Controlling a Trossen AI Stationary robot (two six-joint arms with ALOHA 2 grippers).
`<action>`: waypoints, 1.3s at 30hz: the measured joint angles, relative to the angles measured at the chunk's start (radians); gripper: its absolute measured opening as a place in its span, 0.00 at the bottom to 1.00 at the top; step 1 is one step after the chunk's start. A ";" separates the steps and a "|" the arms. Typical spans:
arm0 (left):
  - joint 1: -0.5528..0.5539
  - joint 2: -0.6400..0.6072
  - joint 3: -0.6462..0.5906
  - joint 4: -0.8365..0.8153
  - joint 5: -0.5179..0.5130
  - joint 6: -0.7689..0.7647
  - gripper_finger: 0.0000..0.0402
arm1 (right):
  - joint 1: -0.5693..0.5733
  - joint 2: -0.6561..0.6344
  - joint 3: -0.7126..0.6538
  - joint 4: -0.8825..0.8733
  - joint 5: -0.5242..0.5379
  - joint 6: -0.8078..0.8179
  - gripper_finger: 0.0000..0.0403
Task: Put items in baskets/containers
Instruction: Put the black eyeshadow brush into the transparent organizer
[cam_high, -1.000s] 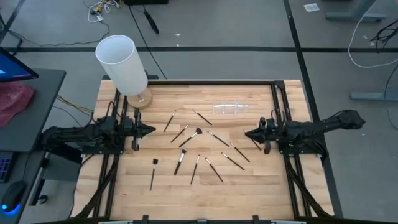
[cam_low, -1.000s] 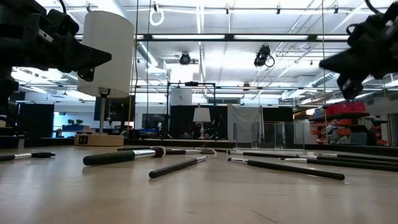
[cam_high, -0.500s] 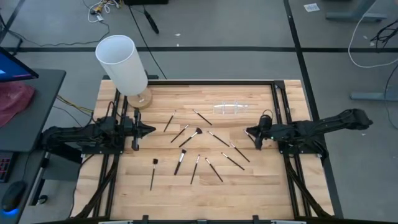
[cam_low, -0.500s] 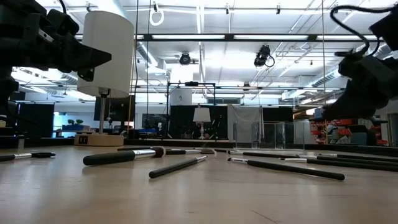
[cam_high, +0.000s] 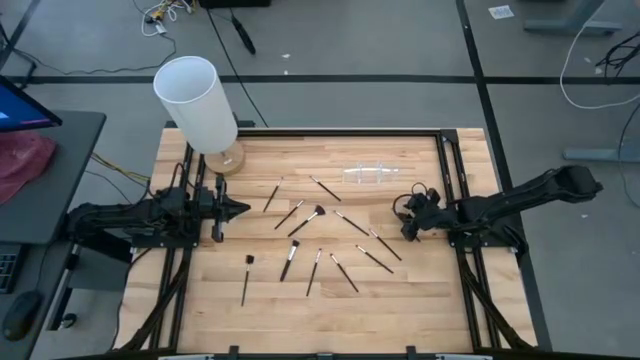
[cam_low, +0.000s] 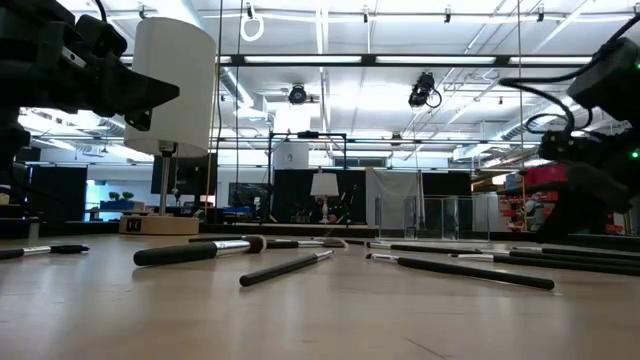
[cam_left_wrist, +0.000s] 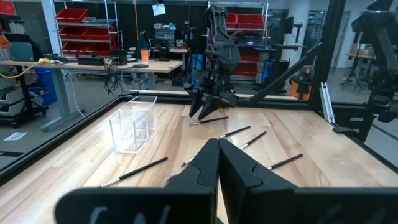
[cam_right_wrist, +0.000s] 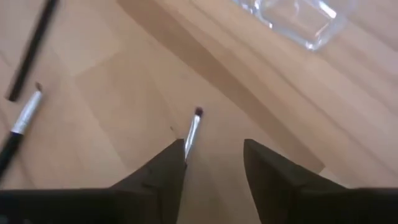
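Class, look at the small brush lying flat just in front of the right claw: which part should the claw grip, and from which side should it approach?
Grip the brush on its slim handle, coming straight down from above. It lies flat on the table, so only its sides can be pinched. The right claw is open; its fingers should close across the handle, not along it.

Both arms are matte black, built of slim jointed links. The right arm (cam_high: 520, 195) carries looping black cables near its wrist; its fingers (cam_right_wrist: 163, 174) are dark, tapered wedges.
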 joint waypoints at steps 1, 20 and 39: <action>0.000 0.000 0.000 0.000 0.000 0.000 0.03 | 0.000 0.025 0.000 0.018 -0.002 0.006 0.40; 0.000 0.000 0.000 0.000 0.000 0.000 0.03 | 0.045 0.258 0.004 0.185 0.024 0.037 0.33; 0.000 0.000 0.000 0.000 0.000 0.000 0.03 | 0.153 0.378 -0.003 0.339 0.134 0.004 0.02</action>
